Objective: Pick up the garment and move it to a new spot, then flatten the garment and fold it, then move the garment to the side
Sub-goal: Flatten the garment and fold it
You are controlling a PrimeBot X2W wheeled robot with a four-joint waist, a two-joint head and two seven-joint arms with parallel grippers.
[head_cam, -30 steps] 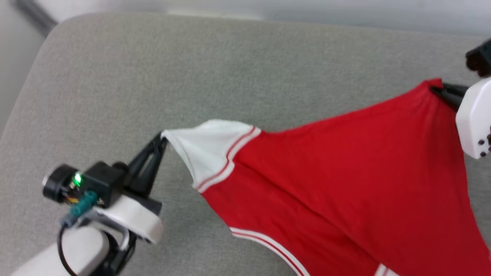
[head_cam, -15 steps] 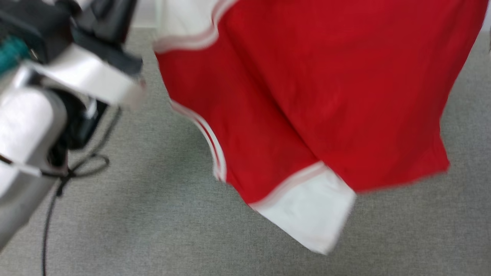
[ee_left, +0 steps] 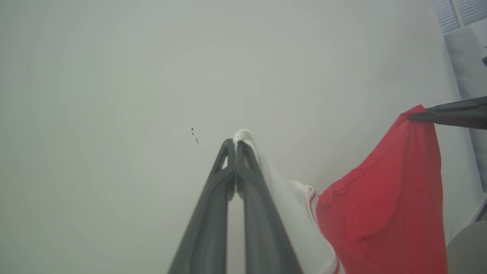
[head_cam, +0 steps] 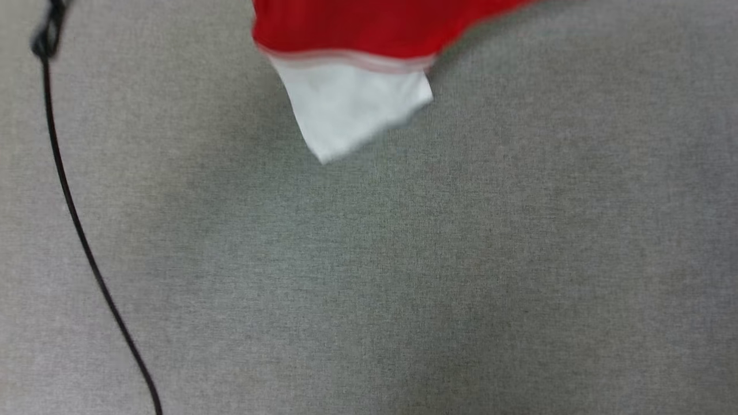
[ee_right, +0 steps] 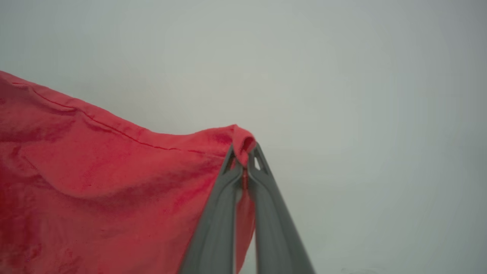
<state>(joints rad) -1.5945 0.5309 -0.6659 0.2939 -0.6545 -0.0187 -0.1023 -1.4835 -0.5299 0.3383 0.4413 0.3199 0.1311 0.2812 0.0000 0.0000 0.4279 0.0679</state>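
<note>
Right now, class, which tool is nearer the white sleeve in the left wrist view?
Left. The left tool is shut on the white sleeve; the right tool pinches the garment's far red corner.

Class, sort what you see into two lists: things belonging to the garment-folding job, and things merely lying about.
Belongs to the job: garment; left gripper, shut on its white sleeve; right gripper, shut on its red edge.
Lying about: black cable; grey upholstered surface.

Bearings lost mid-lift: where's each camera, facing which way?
Head view: head camera, looking down at grey upholstery; garment at top, black cable left.
Left wrist view: along left gripper, shut on white sleeve, facing plain pale surface.
Right wrist view: along right gripper, shut on red edge, facing plain pale surface.
Shared: the garment in all.
</note>
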